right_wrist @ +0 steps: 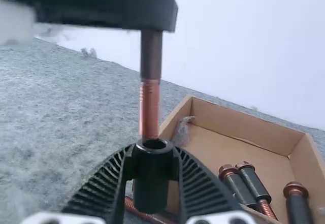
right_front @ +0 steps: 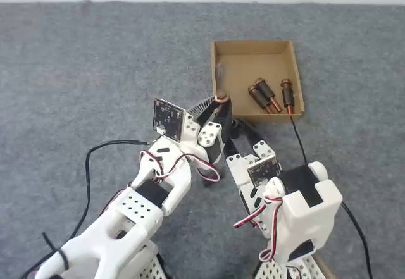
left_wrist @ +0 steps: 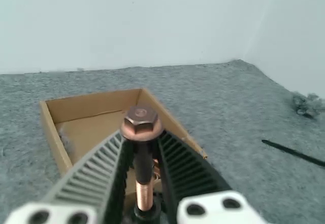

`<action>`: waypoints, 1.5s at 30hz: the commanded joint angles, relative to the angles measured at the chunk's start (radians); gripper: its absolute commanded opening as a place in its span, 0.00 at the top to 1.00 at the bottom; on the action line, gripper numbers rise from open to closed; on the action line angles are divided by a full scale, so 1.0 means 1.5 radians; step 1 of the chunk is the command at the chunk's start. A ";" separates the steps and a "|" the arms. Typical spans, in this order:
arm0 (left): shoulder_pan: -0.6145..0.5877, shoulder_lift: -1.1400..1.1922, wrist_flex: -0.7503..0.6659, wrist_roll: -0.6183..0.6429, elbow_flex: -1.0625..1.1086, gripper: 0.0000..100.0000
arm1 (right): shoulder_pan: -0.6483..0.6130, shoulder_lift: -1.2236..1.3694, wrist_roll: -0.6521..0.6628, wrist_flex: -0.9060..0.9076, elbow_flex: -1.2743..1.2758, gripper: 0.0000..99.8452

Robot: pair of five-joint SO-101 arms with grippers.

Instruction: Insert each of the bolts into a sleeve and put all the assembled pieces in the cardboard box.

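My left gripper [right_front: 219, 104] is shut on a copper bolt [left_wrist: 141, 124] and holds it upright, head up, beside the near left corner of the cardboard box [right_front: 216, 64]. Just below it, my right gripper [right_wrist: 151, 159] is shut on a black sleeve [right_wrist: 151, 178]. The bolt's threaded tip [right_wrist: 149, 117] is still just above the sleeve's open mouth. From the left wrist view the shaft [left_wrist: 143, 186] runs down toward the sleeve [left_wrist: 147, 215]. Three assembled pieces [right_front: 267, 95] lie in the box [right_wrist: 238, 120], at its near right side.
Grey carpet covers the table up to a white wall at the back. A black cable [right_front: 297, 141] runs from the box's near edge toward the right arm. Another black cable [right_front: 95, 159] loops left of the left arm. A copper threaded piece [right_wrist: 139, 210] shows under the sleeve.
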 commanded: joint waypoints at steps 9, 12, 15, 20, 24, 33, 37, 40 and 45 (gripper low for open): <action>0.005 0.001 0.003 0.004 -0.058 0.99 | -0.001 -0.034 0.009 -0.003 0.018 0.99; 0.005 0.001 0.040 0.004 -0.075 0.99 | 0.001 -0.034 0.009 -0.003 0.018 0.99; 0.006 0.001 0.046 0.004 -0.080 0.99 | 0.001 -0.034 0.009 -0.004 0.018 0.99; 0.006 0.047 0.044 0.004 -0.110 0.99 | 0.001 -0.034 0.009 0.001 0.018 0.99; 0.008 0.119 0.044 0.003 -0.140 0.99 | 0.001 -0.034 0.009 0.001 0.018 0.99; 0.028 0.144 0.045 -0.029 -0.123 0.99 | 0.002 -0.034 0.009 -0.001 0.018 0.99; 0.039 0.138 0.045 -0.047 -0.114 0.99 | 0.007 -0.034 0.009 0.001 0.018 0.99; 0.039 0.100 0.066 -0.047 -0.101 0.99 | 0.008 -0.034 0.009 -0.001 0.018 0.99; 0.038 0.053 0.139 -0.046 -0.098 0.99 | 0.008 -0.034 0.009 -0.005 0.018 0.99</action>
